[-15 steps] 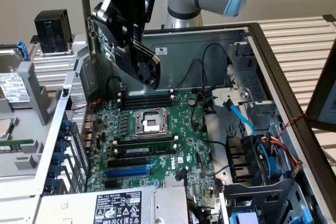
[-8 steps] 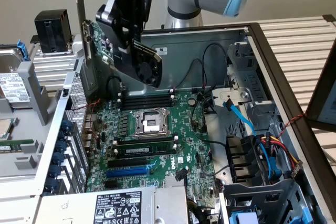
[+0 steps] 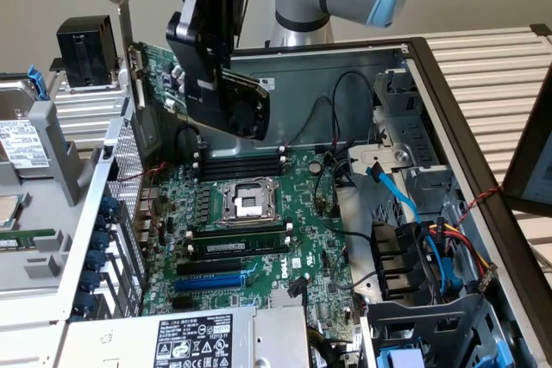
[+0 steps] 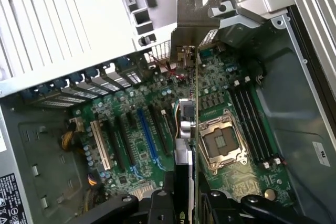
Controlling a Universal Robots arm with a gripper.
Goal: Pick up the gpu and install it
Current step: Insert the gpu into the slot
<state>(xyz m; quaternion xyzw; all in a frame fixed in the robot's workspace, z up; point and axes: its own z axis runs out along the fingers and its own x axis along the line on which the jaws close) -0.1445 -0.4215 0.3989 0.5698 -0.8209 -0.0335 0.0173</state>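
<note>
Pick-up is done: the gripper [image 3: 205, 71] is clamped on the gpu [image 3: 246, 109], which hangs tilted above the motherboard [image 3: 302, 239], apart from it and not yet installed

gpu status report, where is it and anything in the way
End effector shut on gpu. Gpu aloft over motherboard, not seated. CPU socket below it; blue slot bare.

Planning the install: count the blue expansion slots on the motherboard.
1: the blue expansion slot sits on the motherboard near the power supply; the held gpu may hide others.
</note>
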